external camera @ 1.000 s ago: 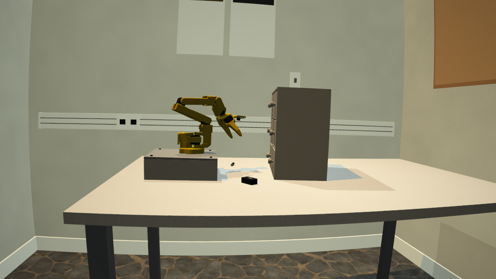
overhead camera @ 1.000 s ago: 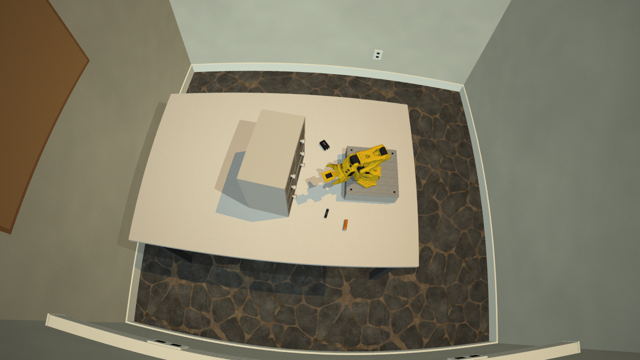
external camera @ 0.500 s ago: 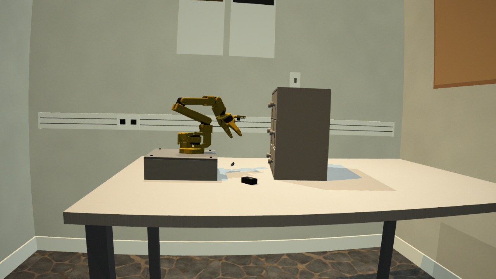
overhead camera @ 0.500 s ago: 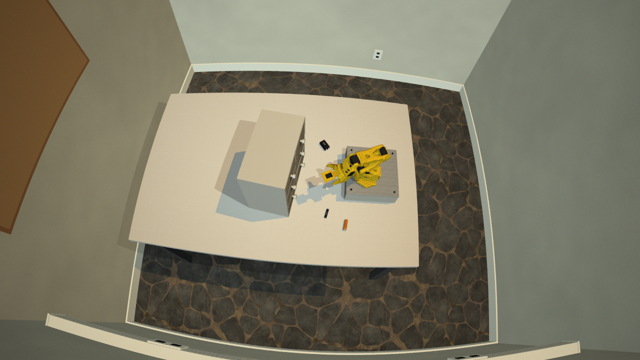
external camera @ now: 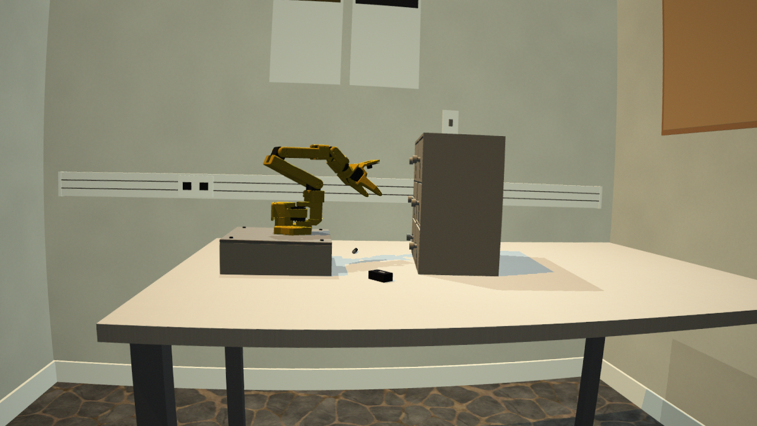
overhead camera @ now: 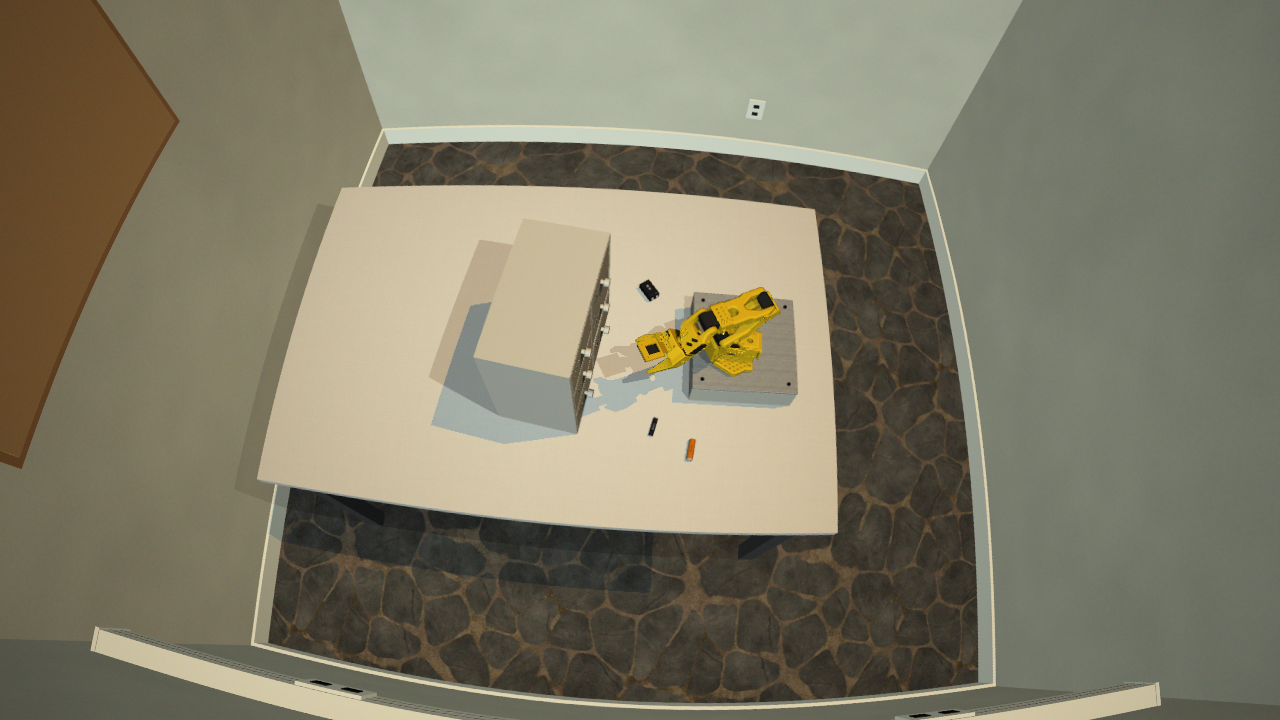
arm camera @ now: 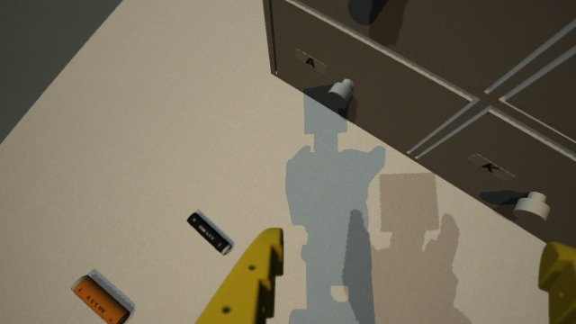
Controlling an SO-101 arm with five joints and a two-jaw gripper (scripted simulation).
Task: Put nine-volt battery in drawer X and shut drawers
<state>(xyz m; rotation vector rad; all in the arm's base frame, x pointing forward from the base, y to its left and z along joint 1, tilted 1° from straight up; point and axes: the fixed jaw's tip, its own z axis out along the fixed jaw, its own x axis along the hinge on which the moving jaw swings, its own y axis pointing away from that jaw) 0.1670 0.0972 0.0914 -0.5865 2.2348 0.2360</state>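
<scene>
- The chest (external camera: 459, 203) stands upright on the tabletop (external camera: 296, 307), its knobbed front facing the arm, and serves as the landmark here.
- Every drawer seen in the exterior and top views sits flush; none has been pulled out.
- The wrist view shows two bottom drawers of the chest, labelled A (arm camera: 310, 62) and K (arm camera: 490, 167), each with a pale knob. The X label is not in view, so which drawer is the target cannot be told from here.
- The nine-volt battery (overhead camera: 649, 288), a small black block, lies flat on the tabletop in front of the chest, between it and the arm's base block (overhead camera: 780, 386), untouched.
- A slim black cylindrical battery (arm camera: 210, 233) and an orange one (arm camera: 101, 301) lie farther along the chest's front, toward its other corner, well apart from the nine-volt battery. Both must end on the tabletop.
- The end effector (external camera: 370, 177) hangs in the air short of the chest's front, about level with the middle knobs, pointing down toward it. Its jaws are partly apart and carry nothing.
- Judged progress: the task is at its start. Nothing is stowed, and no drawer is open.
- Left to do: find and pull out drawer X, pick up the nine-volt battery, drop it in, then push every drawer shut.
</scene>
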